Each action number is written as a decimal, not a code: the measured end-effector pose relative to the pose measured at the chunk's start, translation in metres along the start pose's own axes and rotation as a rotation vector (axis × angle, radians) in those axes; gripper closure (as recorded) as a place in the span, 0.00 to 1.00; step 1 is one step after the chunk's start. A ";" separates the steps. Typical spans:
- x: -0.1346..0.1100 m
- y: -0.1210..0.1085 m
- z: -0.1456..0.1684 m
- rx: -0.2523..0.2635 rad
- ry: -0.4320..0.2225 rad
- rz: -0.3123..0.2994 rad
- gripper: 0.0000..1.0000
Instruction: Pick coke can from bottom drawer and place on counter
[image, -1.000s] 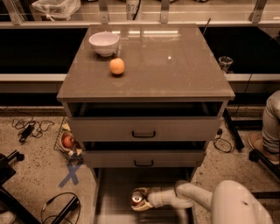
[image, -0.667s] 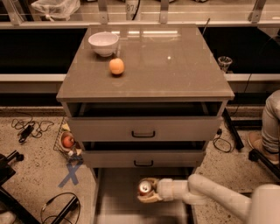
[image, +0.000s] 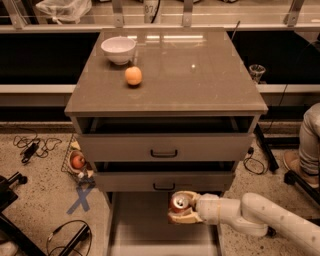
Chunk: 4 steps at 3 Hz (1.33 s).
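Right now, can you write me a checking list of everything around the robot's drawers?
Surface: counter, glossy, no can on it yet.
Job's things: coke can held above the open bottom drawer.
Clutter: white bowl and orange on the counter.
Grippers: gripper shut on the can, reaching in from the right.
Cables: black cables on the floor, left.
Surroundings: blue tape X; someone's leg at right.

The white arm (image: 270, 220) enters from the lower right corner of the frame and extends left, nearly level, to a cylindrical wrist (image: 210, 209), placing the gripper (image: 178, 206) at lower centre of the frame, its two tan fingers (image: 186, 194) closed above and below the coke can (image: 179, 202).
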<state>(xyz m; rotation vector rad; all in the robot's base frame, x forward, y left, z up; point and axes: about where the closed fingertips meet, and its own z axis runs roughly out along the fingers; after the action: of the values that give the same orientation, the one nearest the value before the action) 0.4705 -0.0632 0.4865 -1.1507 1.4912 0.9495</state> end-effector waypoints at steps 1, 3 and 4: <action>-0.102 -0.004 -0.047 0.101 0.038 -0.014 1.00; -0.163 -0.021 -0.048 0.080 -0.013 0.003 1.00; -0.254 -0.031 -0.070 0.103 -0.022 0.027 1.00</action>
<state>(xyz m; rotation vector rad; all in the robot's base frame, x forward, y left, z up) 0.4998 -0.0868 0.7489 -1.0450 1.5237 0.8905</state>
